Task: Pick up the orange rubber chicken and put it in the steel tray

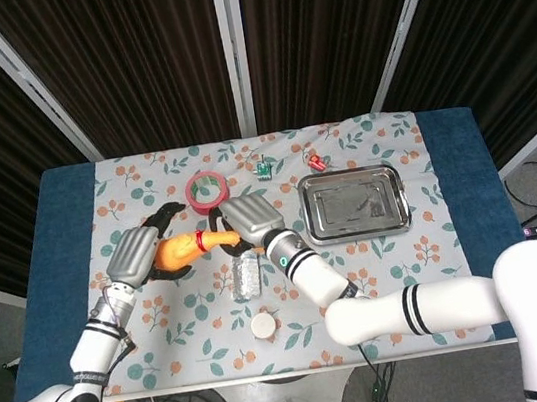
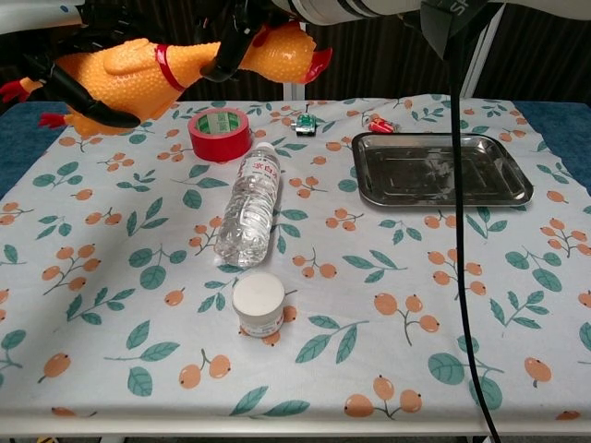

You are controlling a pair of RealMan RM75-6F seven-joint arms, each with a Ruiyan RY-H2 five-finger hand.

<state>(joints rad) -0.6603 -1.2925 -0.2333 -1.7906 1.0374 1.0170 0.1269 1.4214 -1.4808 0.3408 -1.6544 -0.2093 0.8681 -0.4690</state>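
Currently the left hand (image 1: 138,254) wraps its dark fingers around the body of the orange rubber chicken (image 1: 187,249), while the right hand (image 1: 249,220) closes on the neck and head end; both hands hold the toy clear of the table, as the chest view confirms, where the chicken hangs above the cloth near the red tape roll (image 2: 221,135). Judged from this, the step in hand is a transfer between hands, followed by carriage to the steel tray (image 1: 402,219), which lies empty, well apart to the robot's right. The right hand should have a firm hold before the left lets go, since the soft rubber can flex and slip. The carry path should stay high: a water bottle (image 2: 249,205) lies just below, and a white jar (image 2: 258,303) stands nearer the table's front edge. Release should occur low over the tray floor, inside its rim.
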